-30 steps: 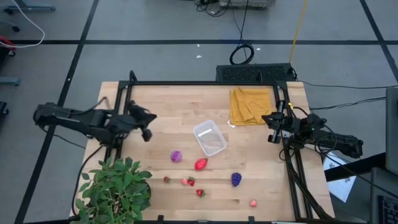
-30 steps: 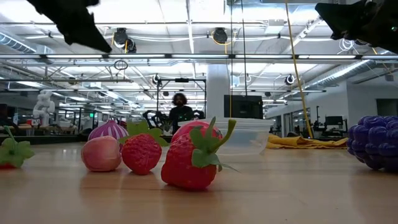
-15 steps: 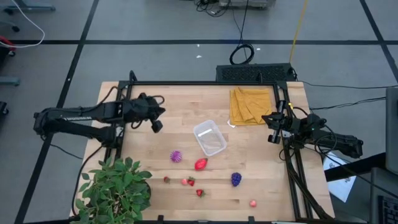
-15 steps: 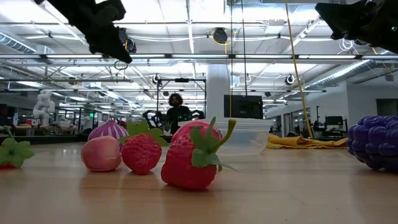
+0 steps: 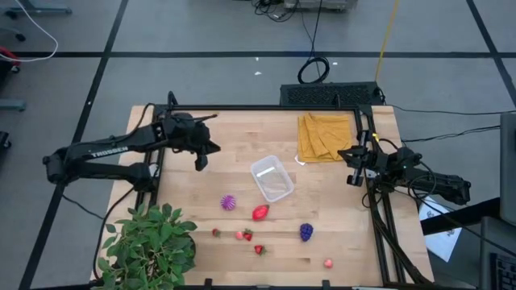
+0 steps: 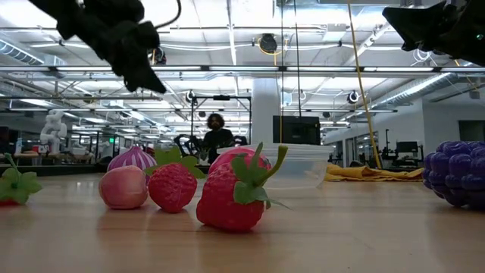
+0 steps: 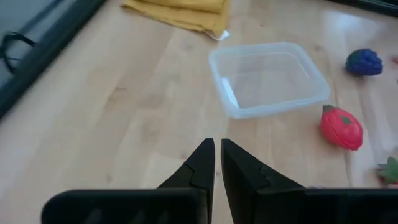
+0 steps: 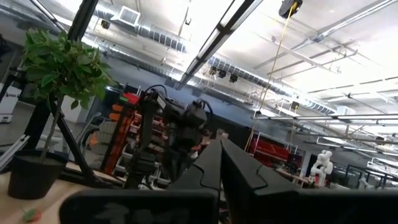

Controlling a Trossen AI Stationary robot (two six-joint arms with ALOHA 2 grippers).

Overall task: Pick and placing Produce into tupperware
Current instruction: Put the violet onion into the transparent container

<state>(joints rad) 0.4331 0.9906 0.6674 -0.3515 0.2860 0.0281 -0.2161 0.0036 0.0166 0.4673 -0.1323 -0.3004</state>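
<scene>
My left tool (image 5: 201, 159), fingers pressed together and empty, hovers beside the clear tupperware (image 5: 271, 178). I should open wide before descending squarely over the red strawberry (image 5: 260, 213) just in front of that tupperware.

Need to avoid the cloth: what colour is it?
Mustard yellow cloth, clearest in the high view.

so the left tool (image 5: 201, 161) swung out from the tabletop (image 5: 226, 137) edge, now hanging closer to the tupperware (image 5: 271, 178).
</scene>
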